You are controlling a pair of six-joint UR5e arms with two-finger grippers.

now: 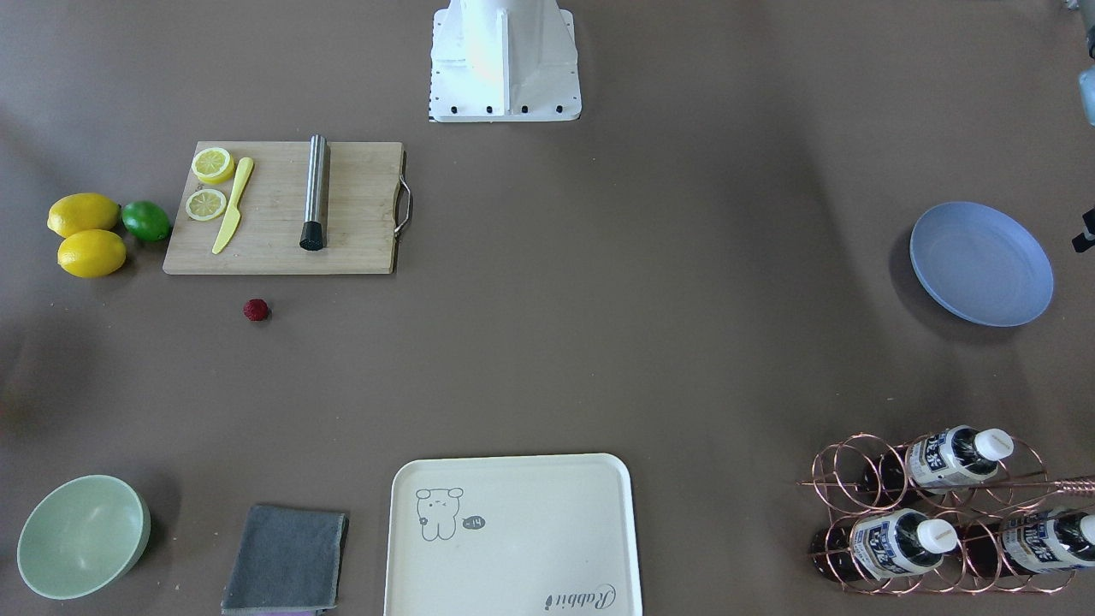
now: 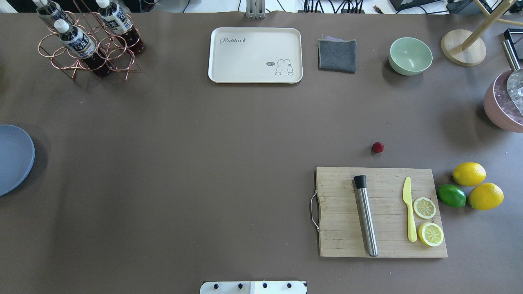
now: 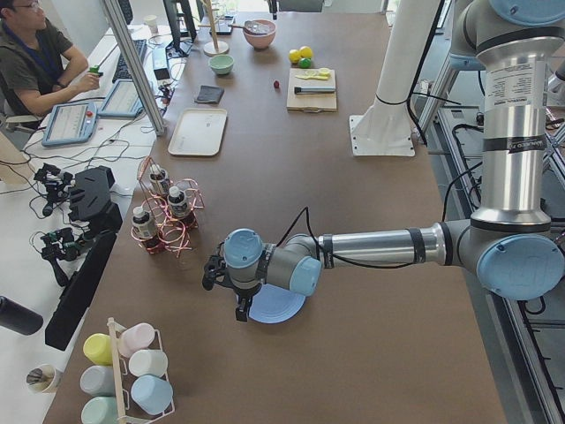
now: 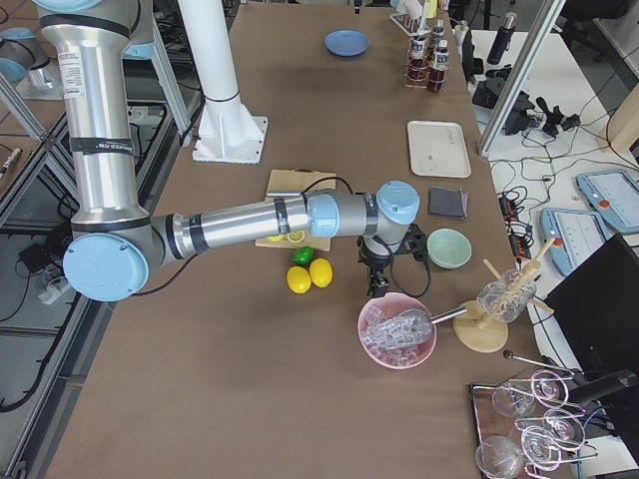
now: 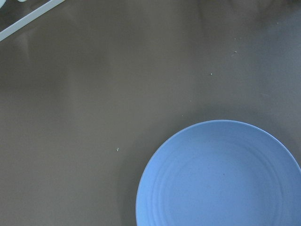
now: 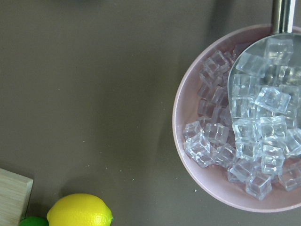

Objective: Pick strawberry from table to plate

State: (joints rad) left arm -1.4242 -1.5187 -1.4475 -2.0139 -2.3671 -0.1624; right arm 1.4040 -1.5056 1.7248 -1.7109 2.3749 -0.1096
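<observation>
1. One tiny dark red bumpy strawberry [image 1: 256,310] is sitting on the plain brown counter [image 1: 599,299]. It's in the left half of the front-facing view, just below the bottom edge of the wooden cutting board [image 1: 359,214] and not touching it.
2. The round pale blue plate [image 1: 981,263] is way over by the right edge of that same view, well apart from the berry.
3. The left gripper [image 3: 240,314] shows up in the left side view, low over the plate with the arm stretched out flat. Its wrist camera looks straight down, with the plate filling the lower right of the frame. Honestly can't tell whether its fingers are spread or closed.
4. The right gripper [image 4: 379,289] hangs in the middle of the right side view. It's just above a pink bowl [image 6: 181,101] full of clear ice cubes, with two yellow lemons [image 4: 310,274] and a green lime [image 4: 303,255] just to the left. Same deal here, can't tell if it's open or closed.
5. On the board there's a steel cylinder with a black tip [image 1: 316,192], a yellow plastic knife [image 1: 233,205] and two lemon slices [image 1: 210,184].
</observation>
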